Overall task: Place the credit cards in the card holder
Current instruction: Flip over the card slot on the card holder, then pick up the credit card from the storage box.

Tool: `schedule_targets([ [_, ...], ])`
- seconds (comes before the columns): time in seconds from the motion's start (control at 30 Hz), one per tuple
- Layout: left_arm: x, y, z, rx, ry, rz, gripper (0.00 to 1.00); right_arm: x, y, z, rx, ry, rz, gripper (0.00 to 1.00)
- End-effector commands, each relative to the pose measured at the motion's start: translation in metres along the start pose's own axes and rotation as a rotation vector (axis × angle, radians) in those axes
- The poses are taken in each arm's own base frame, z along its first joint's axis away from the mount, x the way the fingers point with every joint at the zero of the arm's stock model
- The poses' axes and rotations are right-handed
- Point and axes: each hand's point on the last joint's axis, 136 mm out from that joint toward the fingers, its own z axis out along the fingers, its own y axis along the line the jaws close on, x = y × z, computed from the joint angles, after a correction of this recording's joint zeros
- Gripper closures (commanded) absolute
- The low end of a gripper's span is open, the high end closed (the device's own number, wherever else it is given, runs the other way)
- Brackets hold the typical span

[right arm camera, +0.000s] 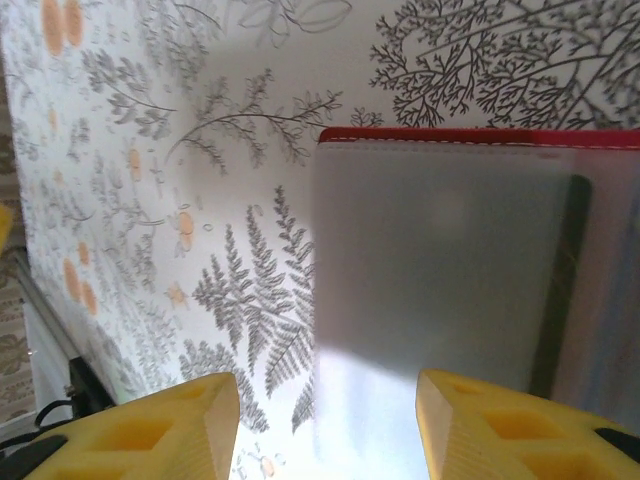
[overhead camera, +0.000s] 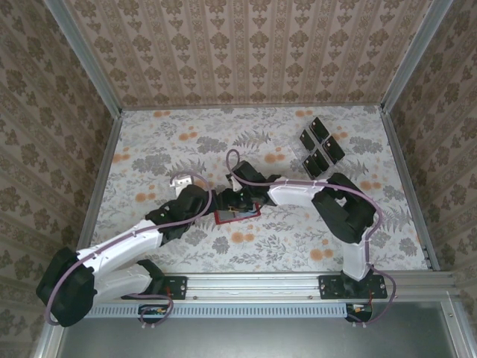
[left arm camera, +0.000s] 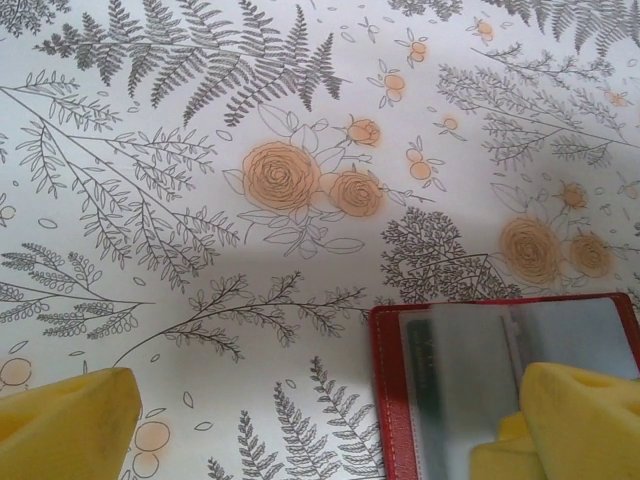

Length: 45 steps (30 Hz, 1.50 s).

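The red holder [overhead camera: 237, 214] lies open and flat in the middle of the bench [overhead camera: 171, 149], between the two arms, and a dark card [left arm camera: 422, 375] shows inside its see-through pocket. The left fingers [left arm camera: 70, 420] are spread wide with nothing in them, one over the bare bench and one over the holder. The right fingers [right arm camera: 500, 430] are apart too, just above the holder, pinching nothing, and more cards [overhead camera: 333, 149] lie close together at the back right of the bench.
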Motion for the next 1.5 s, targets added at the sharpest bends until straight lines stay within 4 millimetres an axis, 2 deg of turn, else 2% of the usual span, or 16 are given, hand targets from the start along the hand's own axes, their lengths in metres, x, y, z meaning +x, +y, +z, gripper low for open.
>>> schedule_targets([
  [0.0,0.008,0.005,0.002,0.002,0.031,-0.012,0.00,0.001,-0.005,0.011,0.053,0.011,0.026,0.49],
  [0.13,0.010,0.009,0.005,0.002,0.048,-0.019,0.00,-0.001,-0.003,0.012,0.053,0.012,0.035,0.49],
  [0.23,0.010,0.011,0.007,0.007,0.059,-0.024,0.00,-0.008,0.011,0.000,0.032,-0.003,0.005,0.49],
  [0.37,0.011,0.012,0.010,0.014,0.079,-0.027,0.00,-0.031,0.041,-0.038,-0.046,-0.071,-0.041,0.49],
  [0.47,0.010,0.009,0.013,0.026,0.096,-0.019,0.00,-0.051,0.046,-0.076,-0.064,-0.142,-0.057,0.48],
  [0.57,0.008,0.003,0.016,0.040,0.109,-0.002,0.00,-0.068,0.024,-0.113,0.008,-0.196,-0.055,0.48],
  [0.63,0.007,0.000,0.018,0.046,0.119,0.015,0.00,-0.077,-0.008,-0.135,0.128,-0.224,-0.049,0.49],
  [0.8,0.005,-0.007,0.019,0.056,0.149,0.044,0.00,-0.091,-0.116,-0.190,0.517,-0.243,-0.013,0.51],
  [0.87,0.007,-0.008,0.019,0.056,0.161,0.045,0.00,-0.094,-0.147,-0.206,0.641,-0.236,-0.006,0.52],
  [0.93,0.009,-0.006,0.020,0.053,0.168,0.041,0.00,-0.097,-0.169,-0.217,0.739,-0.224,-0.015,0.53],
  [1.03,0.013,-0.006,0.021,0.052,0.181,0.035,0.00,-0.102,-0.184,-0.230,0.852,-0.213,-0.048,0.54],
  [1.27,0.014,-0.009,0.024,0.058,0.191,0.022,0.00,-0.114,-0.182,-0.262,0.968,-0.267,-0.123,0.57],
  [1.47,0.015,-0.013,0.028,0.064,0.206,0.023,0.00,-0.127,-0.197,-0.279,1.087,-0.251,-0.137,0.57],
])
